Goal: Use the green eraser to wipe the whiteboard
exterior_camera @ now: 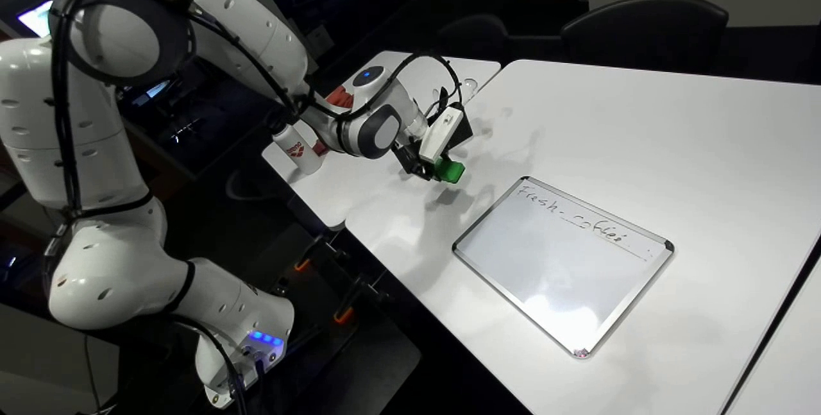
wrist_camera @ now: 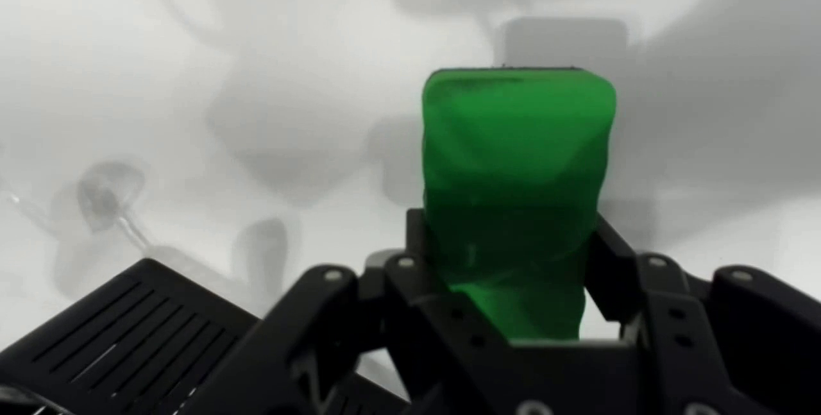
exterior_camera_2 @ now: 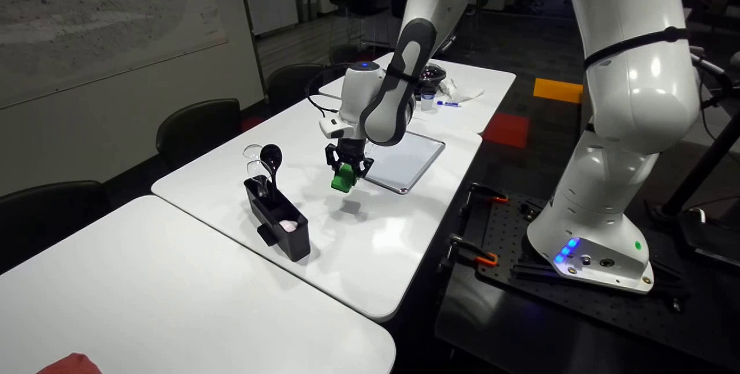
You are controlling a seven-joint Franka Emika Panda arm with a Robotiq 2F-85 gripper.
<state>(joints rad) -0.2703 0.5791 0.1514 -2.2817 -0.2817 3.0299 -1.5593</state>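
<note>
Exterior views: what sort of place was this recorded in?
Probably a shared meeting area in an office or lab: white tables stand end to end, dark chairs line one side, and a robot arm is mounted beside them.

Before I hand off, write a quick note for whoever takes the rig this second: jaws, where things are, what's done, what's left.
Jaws: shut on the eraser.
Eraser: held above the table, beside the board, not over it.
Board: lying on the table, writing along one edge.
Done: eraser gripped and clear of the table.
Left: bring it over the board, lower it, wipe the writing off.
Mind the black caddy near the jaws; a spoon sticks up from it.
</note>
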